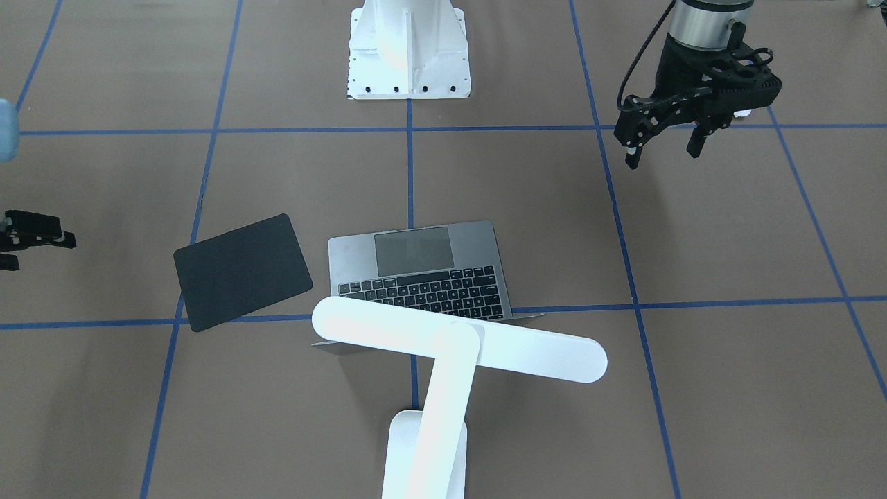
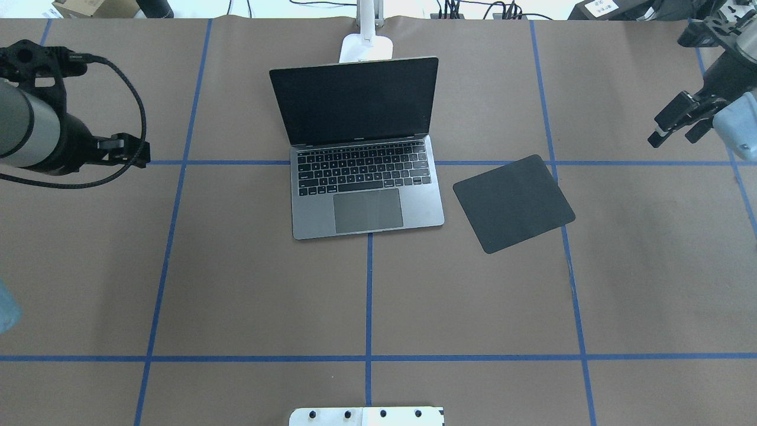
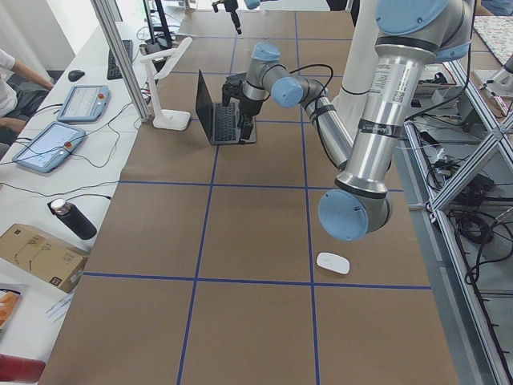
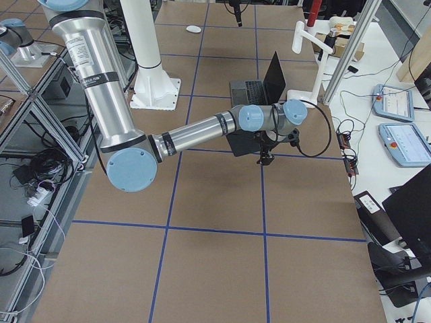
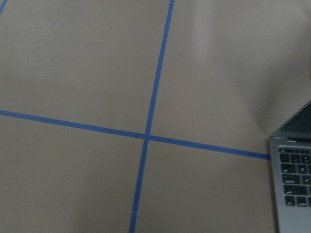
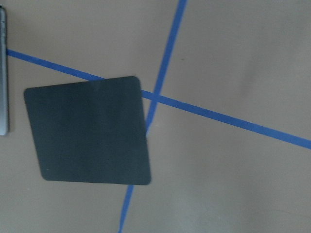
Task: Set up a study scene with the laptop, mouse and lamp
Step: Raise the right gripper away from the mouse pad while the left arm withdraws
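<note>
The laptop (image 2: 361, 177) stands open in the middle of the table, its screen dark. Behind it stands the white lamp (image 1: 457, 339), its bar head over the laptop's hinge and its base (image 2: 366, 47) at the far table edge. The white mouse (image 3: 333, 262) lies far off toward the table's left end, also seen as the mouse (image 4: 194, 29) in the right side view. My left gripper (image 1: 664, 149) hangs open and empty above the table, left of the laptop. My right gripper (image 2: 674, 133) hovers open and empty to the right of the black mousepad (image 2: 513, 203).
The mousepad (image 6: 90, 131) lies skewed just right of the laptop, over a blue tape line. The white bolted pedestal (image 1: 409, 48) stands at the robot's side of the table. Tablets, a bottle and a box (image 3: 36, 253) sit on a side bench.
</note>
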Robot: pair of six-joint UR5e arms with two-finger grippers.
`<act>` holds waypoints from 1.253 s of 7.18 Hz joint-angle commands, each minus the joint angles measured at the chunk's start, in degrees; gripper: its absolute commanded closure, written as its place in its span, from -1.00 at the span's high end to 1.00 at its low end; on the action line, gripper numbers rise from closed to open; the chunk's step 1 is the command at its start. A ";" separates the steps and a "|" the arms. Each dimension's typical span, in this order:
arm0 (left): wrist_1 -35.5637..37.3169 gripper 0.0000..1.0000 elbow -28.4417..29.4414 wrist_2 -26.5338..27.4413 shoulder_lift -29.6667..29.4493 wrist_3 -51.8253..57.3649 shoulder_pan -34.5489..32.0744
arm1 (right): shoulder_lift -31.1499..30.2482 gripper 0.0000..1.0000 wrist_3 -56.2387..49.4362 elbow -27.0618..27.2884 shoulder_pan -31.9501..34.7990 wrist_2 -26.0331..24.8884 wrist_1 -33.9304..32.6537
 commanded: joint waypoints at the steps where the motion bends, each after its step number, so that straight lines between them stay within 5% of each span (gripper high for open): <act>1: -22.63 0.99 -0.01 -0.22 19.63 6.69 -0.01 | -1.57 0.96 0.06 2.05 1.34 -3.31 0.00; 3: -47.30 0.99 7.87 -7.74 33.31 11.70 -0.62 | -1.83 0.96 0.07 2.85 1.60 -3.94 0.00; 5: -65.60 1.00 16.49 -8.04 44.04 16.82 -0.63 | -2.53 0.96 0.59 4.52 1.69 -5.08 -0.09; 9: -70.52 1.00 23.56 -8.66 46.63 18.06 6.11 | -5.78 0.96 9.29 11.11 1.60 -9.57 -0.09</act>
